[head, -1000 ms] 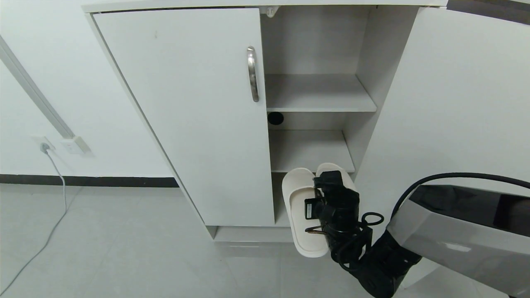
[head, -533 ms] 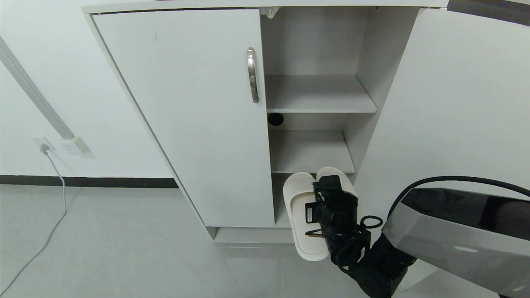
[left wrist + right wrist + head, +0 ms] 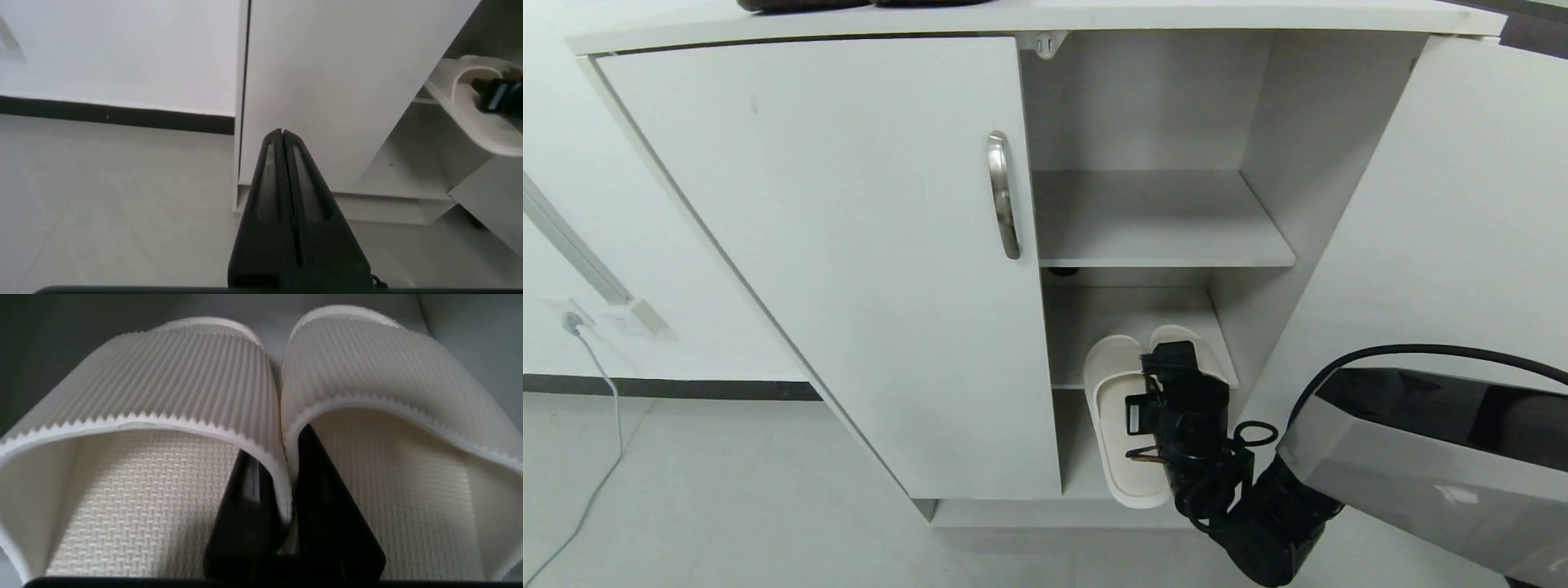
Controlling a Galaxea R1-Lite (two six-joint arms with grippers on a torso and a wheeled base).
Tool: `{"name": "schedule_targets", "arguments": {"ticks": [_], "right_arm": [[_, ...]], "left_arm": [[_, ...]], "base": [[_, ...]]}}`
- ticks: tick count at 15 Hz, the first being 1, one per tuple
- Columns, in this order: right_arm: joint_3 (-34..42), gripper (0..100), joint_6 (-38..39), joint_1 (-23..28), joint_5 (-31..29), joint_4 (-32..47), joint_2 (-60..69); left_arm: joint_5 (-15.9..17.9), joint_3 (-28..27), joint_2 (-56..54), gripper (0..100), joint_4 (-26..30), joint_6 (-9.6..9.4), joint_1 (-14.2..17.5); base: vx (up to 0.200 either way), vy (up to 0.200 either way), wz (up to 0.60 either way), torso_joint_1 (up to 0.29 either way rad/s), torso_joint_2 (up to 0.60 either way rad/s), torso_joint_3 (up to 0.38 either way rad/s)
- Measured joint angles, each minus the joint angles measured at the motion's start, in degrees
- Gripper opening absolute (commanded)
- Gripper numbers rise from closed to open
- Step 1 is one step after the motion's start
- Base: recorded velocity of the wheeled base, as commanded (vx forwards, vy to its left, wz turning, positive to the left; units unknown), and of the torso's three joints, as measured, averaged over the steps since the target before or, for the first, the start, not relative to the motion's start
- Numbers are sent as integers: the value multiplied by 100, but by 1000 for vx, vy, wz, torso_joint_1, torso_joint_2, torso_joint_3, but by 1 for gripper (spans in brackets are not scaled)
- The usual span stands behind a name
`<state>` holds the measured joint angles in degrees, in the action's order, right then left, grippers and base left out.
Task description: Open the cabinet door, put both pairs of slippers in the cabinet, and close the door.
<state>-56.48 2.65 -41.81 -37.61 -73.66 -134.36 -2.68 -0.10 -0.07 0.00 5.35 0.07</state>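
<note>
At the open right half of the cabinet [image 3: 1298,147], the right gripper [image 3: 1172,359] holds a pair of white slippers [image 3: 1123,425] side by side. Its jaws are clenched on the two inner strap edges where they meet, as the right wrist view shows [image 3: 284,498]. The toes point into the opening at about the level of the lower shelf [image 3: 1127,314], and the heels hang out in front, lower down. Whether the soles touch that shelf yet, I cannot tell.

The first step looks done: the right door [image 3: 1462,204] is swung wide open, while the left door [image 3: 833,245] with its metal handle [image 3: 1003,196] is shut. The upper shelf [image 3: 1152,220] is bare.

The left gripper [image 3: 283,143] hangs low near the cabinet's foot, its jaws pressed together on nothing.

By my reckoning the task is under halfway. This pair must be set down inside and let go, the second pair fetched and stowed, and the door closed. Two dark things [image 3: 800,4] lie on the cabinet's top, cut off by the picture's edge. They may be the other pair, though that is only a guess.
</note>
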Motion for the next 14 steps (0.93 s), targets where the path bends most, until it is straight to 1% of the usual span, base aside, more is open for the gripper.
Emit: {"name": "schedule_targets", "arguments": {"ticks": [1,6,14], "right_arm": [[-74,0,-2,33,6,26,-15],[-914,0,-16,312,20,171,-423],[-2580,0,-27,562,135,1501,-940]], "left_arm": [[1,0,0,0,0,-2,0],[0,2,0,0,0,0,0],[-2,0,0,0,0,-2,-2]], "base": [[200,0,0,2,2,-2],[0,0,0,0,0,0],[0,0,0,0,0,0]]}}
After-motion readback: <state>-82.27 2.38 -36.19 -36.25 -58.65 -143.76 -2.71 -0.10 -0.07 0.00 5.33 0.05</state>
